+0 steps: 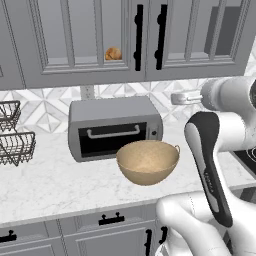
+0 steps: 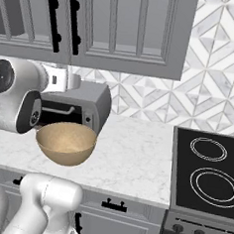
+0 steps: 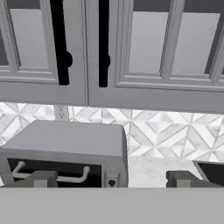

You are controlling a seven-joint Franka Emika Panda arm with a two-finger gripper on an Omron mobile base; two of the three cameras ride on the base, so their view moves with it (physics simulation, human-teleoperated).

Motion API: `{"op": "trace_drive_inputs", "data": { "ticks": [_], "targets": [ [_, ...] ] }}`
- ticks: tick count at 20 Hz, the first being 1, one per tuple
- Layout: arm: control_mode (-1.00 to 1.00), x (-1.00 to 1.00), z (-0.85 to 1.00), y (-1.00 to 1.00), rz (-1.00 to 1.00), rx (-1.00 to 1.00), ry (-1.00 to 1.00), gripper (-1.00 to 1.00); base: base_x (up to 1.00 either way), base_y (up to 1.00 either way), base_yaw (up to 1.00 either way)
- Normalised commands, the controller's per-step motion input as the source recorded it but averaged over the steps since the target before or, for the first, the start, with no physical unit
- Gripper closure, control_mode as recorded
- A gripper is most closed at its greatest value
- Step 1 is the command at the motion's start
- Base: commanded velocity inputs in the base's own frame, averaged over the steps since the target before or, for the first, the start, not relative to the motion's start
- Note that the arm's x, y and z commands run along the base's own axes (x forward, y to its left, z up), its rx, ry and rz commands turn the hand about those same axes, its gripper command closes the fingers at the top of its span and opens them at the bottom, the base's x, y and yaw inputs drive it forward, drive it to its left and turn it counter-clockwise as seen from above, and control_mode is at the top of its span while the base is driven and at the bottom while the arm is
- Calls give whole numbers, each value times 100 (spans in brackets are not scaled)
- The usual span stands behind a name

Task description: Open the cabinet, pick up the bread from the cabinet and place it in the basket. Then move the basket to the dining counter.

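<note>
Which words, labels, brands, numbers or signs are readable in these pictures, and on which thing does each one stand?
None can be read.
Toaster oven: small dial on the front, no marks legible.
Stove: white burner rings and front knobs, no lettering.
Cabinet, basket: plain, no text.

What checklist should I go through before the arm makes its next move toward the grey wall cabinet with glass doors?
1. Grey glass-door wall cabinet doors closed, needing opening: ok.
2. Black vertical bar handles visible ahead of the hand: ok.
3. Two-finger gripper open and empty: ok.
4. Small golden-brown bread roll on the shelf behind the glass: ok.
5. Round tan woven basket upright and empty on the counter before the grey toaster oven: ok.
6. Gripper aligned with a handle: cannot tell.
</note>
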Motion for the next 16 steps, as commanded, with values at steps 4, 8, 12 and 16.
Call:
{"op": "trace_drive_inputs", "data": {
  "ticks": [4, 8, 12, 16],
  "targets": [
    [-100, 0, 71, 5, 0, 0, -38, -100, 0, 0, 0],
    [-100, 0, 56, 16, 0, 1, -38, -100, 0, 0, 0],
    [-100, -13, 47, 35, 0, 0, -25, -100, 0, 0, 0],
    [-100, -9, 33, 52, -4, 0, -17, -100, 0, 0, 0]
  ]
}}
